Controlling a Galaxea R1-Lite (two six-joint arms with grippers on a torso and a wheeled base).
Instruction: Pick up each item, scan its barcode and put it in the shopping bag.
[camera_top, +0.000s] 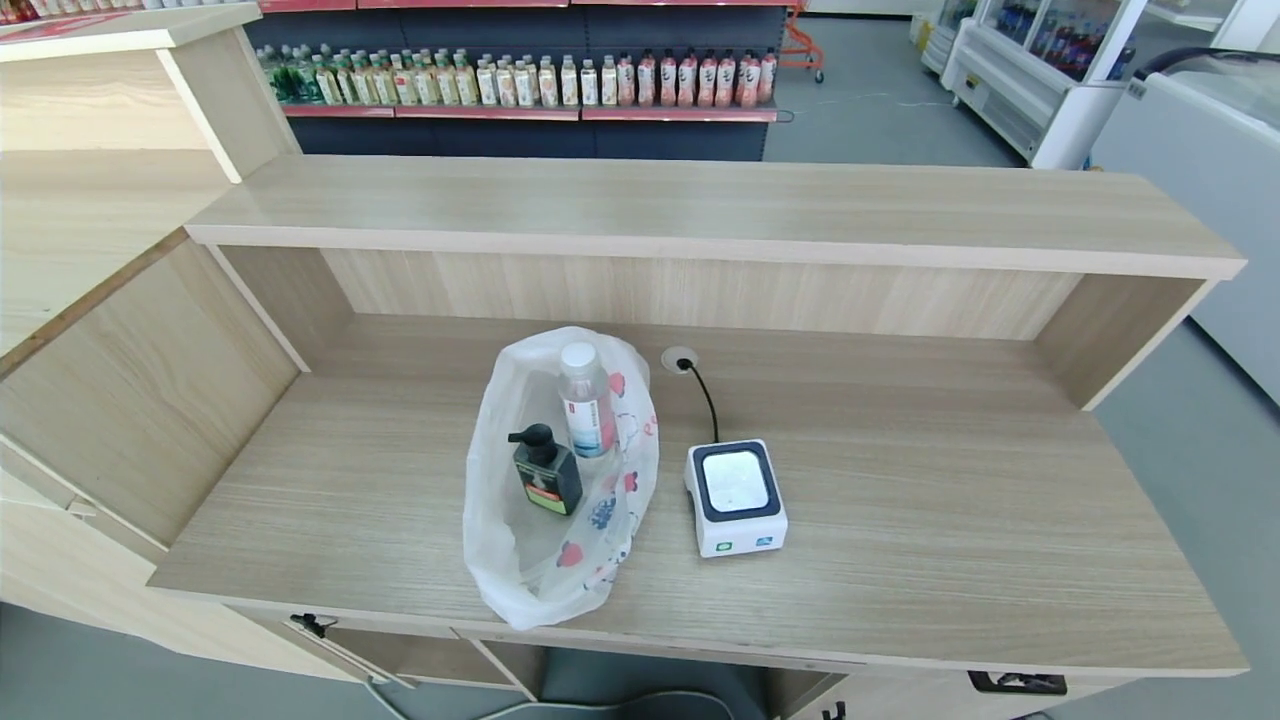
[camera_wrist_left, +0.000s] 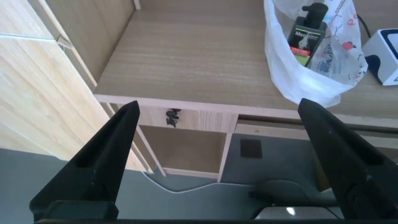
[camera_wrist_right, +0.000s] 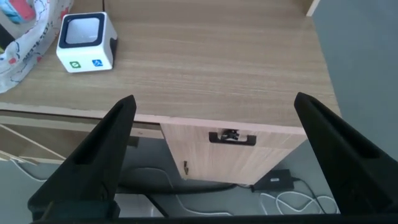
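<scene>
1. Supermarket checkout counter (camera_top: 900, 480) in light wood: one white shopping bag (camera_top: 520, 560) lies open, with one barcode scanner (camera_top: 735, 497) just beside it.
2. Two items are in the bag: one dark pump bottle (camera_top: 546, 472) and one clear drink bottle (camera_top: 587, 400), probably water.
3. Left gripper (camera_wrist_left: 219, 106) and right gripper (camera_wrist_right: 214, 98) hang off the counter's front edge, fingers spread wide, holding nothing.
4. Bagging looks finished; any next move calls for another item.
</scene>
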